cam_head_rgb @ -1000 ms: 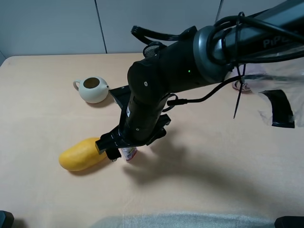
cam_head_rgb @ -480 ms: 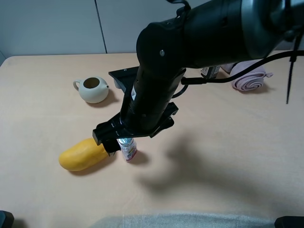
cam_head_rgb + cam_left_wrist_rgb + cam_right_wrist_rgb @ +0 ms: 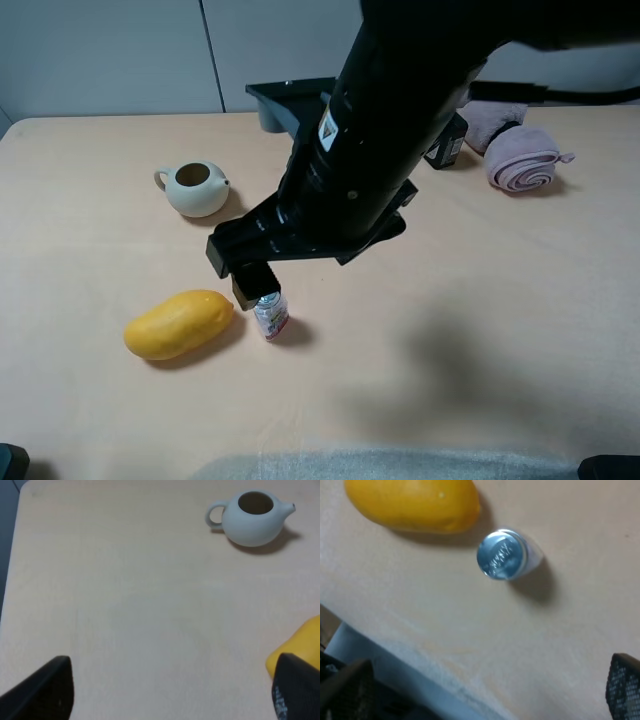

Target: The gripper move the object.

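The small clear bottle (image 3: 271,316) with silver cap and pink-red label stands upright on the table, just right of the yellow mango (image 3: 178,323). My right gripper (image 3: 247,272), a black claw on the bulky black arm, hangs above the bottle, open and empty. In the right wrist view the bottle's cap (image 3: 501,554) shows from above beside the mango (image 3: 415,502), with the gripper (image 3: 485,689) well clear of both, its fingertips (image 3: 345,690) wide apart. My left gripper (image 3: 170,690) is open and empty over bare table.
A white teapot (image 3: 195,188) stands at the back left, also in the left wrist view (image 3: 252,517). A dark square bottle (image 3: 448,145) and a rolled pink towel (image 3: 520,165) sit at the back. The mango's edge (image 3: 300,647) shows by the left gripper.
My right gripper has let go of the bottle and risen up and away from it. The bottle stays upright beside the mango. The left arm has not visibly moved.
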### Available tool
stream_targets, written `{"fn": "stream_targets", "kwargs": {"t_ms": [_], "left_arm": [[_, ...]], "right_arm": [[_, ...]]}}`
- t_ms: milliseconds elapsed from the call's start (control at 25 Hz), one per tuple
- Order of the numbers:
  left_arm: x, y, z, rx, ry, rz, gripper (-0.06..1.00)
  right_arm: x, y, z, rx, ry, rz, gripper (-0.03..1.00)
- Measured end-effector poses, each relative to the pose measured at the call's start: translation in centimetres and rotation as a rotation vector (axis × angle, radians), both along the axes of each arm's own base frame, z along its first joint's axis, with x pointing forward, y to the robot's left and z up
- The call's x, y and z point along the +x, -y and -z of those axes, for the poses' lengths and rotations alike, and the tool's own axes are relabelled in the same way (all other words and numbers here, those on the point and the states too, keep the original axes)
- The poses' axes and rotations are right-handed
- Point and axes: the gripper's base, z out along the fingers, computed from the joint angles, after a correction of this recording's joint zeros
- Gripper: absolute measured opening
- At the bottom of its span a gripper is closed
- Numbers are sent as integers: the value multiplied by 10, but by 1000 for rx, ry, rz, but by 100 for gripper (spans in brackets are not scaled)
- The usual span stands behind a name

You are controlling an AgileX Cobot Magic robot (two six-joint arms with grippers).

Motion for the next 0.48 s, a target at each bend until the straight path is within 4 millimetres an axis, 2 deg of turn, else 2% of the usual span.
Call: {"fn": "stream_targets", "kwargs": {"t_ms": [240,480], "left_arm": [[0,0,0,0,0,0,79],[0,0,0,0,0,0,79]], "right_arm": [[7,37,-35,-11,52,3,69],[21,85,-65,-38,137,74,69]]}}
